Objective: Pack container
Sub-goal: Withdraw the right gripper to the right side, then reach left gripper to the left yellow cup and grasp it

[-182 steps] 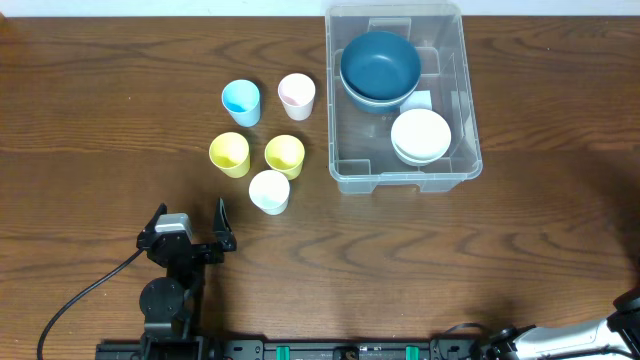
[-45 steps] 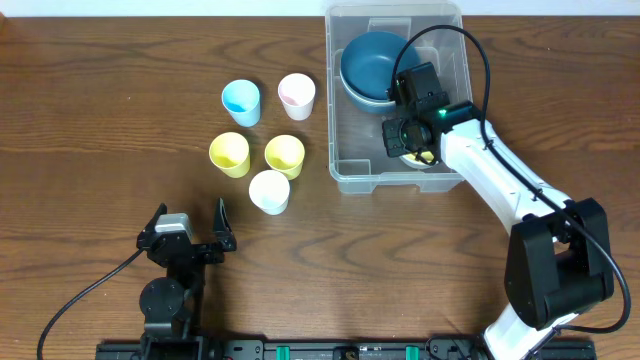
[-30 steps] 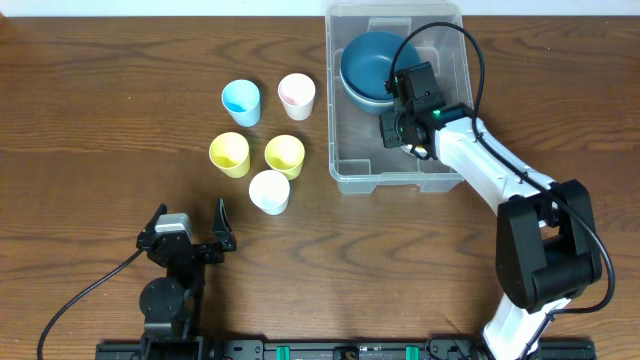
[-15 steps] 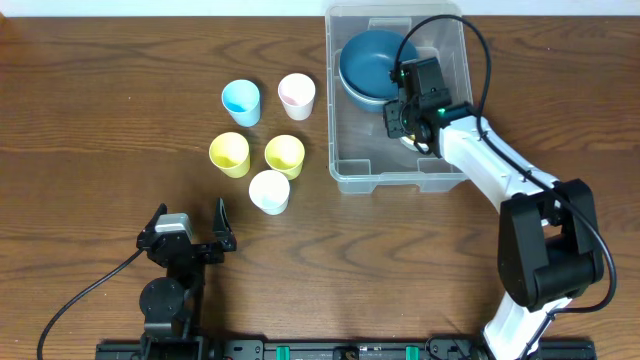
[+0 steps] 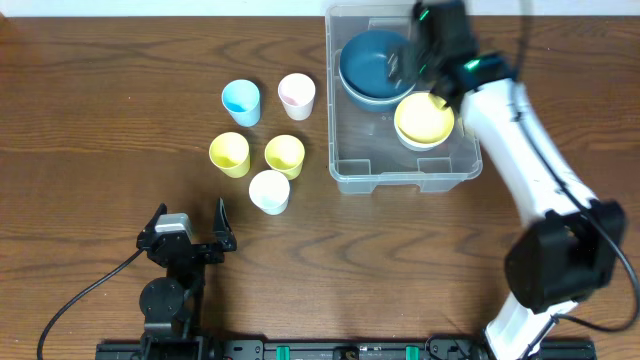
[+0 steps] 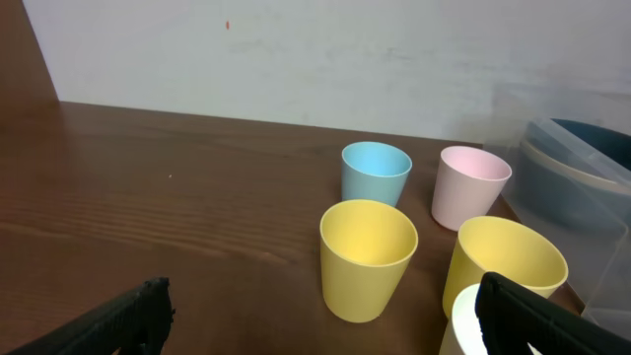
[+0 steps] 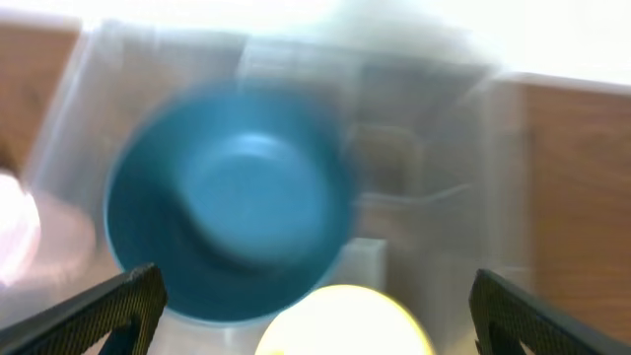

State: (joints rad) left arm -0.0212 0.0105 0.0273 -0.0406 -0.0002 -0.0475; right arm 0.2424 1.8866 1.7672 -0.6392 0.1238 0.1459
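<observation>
The clear container point(image 5: 400, 180) stands at the back right of the table. Inside it are a blue bowl point(image 5: 378, 62) and a yellow bowl point(image 5: 424, 118) that rests on a white bowl stack. My right gripper point(image 5: 418, 50) hovers open above the container's far half, with nothing between its fingers. The right wrist view is blurred and looks down on the blue bowl point(image 7: 232, 227), the yellow bowl point(image 7: 345, 320) and the container wall point(image 7: 434, 148); the right gripper point(image 7: 315, 316) is wide open there. My left gripper point(image 5: 188, 232) rests open near the front edge.
Several cups stand left of the container: blue point(image 5: 240, 102), pink point(image 5: 297, 96), two yellow point(image 5: 229, 154) point(image 5: 285, 156) and white point(image 5: 269, 191). In the left wrist view the nearest yellow cup point(image 6: 367, 258) stands just ahead of the open left gripper point(image 6: 330, 325).
My right gripper opened and let go of the yellow bowl, which now lies on the white bowls. The gripper rose and drew back toward the container's far end. The left arm stayed still.
</observation>
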